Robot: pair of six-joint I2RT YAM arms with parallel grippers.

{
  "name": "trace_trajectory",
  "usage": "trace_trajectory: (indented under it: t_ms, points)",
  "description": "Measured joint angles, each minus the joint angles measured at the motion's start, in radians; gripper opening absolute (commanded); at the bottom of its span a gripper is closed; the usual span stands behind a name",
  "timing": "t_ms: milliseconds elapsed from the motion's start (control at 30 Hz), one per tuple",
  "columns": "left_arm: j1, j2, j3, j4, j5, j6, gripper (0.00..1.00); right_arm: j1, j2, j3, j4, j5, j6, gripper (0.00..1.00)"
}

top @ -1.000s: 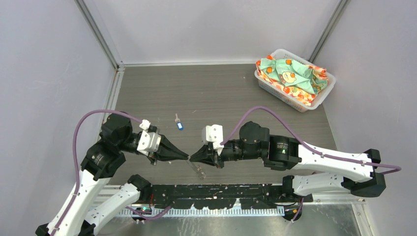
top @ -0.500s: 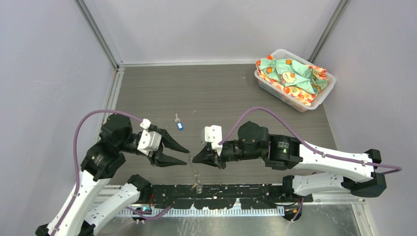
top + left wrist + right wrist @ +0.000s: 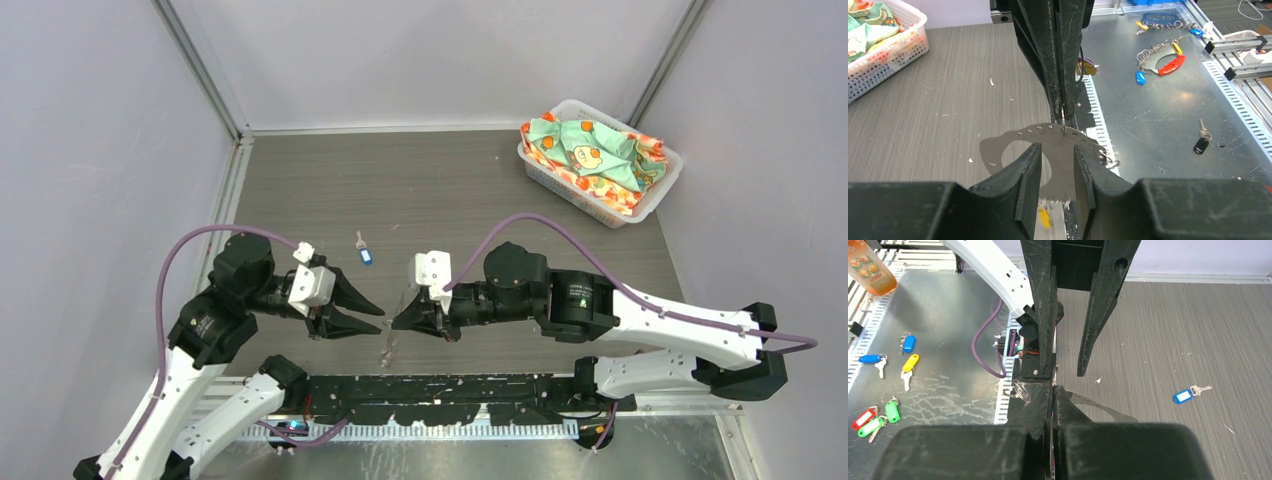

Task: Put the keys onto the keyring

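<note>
While the right gripper [image 3: 1063, 107] holds the keyring [image 3: 990, 150] in the air by the table's [image 3: 450, 190] near edge, its jaws are closed flat on the band's top rim. The keyring looks like a thin, light grey band pierced with holes. It will probably swing but keep its shape, so a pinch on the rim suits it. The left gripper [image 3: 380, 317] is partly open and holds nothing, with both fingers on the same side of the band's lower part; contact cannot be told.

The blue key [image 3: 365, 256] lies flat on the table beyond both grippers, well apart from the ring. It is tiny and light and would likely skid; its plastic head is the thicker, safer hold. The yellow key [image 3: 1044, 217] shows only as a blur low between the left fingers, seemingly hanging under the band.

The basket [image 3: 556, 188] sits in the far right corner, well apart from the work. Spare keys [image 3: 1140, 77] on the tray [image 3: 1158, 125] off the table could be mistaken for the task's own. The two grippers crowd each other nose to nose.
</note>
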Motion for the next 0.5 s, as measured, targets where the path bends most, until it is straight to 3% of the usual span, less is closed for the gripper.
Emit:
trace_trajectory:
  t_ms: [200, 500]
  points:
    - [0.0, 0.02, 0.0, 0.0, 0.015, -0.011, 0.27, 0.0, 0.026, 0.023, -0.024, -0.002, -0.001, 0.01]
    - [-0.008, 0.035, 0.0, 0.003, 0.031, -0.035, 0.14, -0.001, 0.044, 0.051, -0.056, -0.004, -0.002, 0.01]
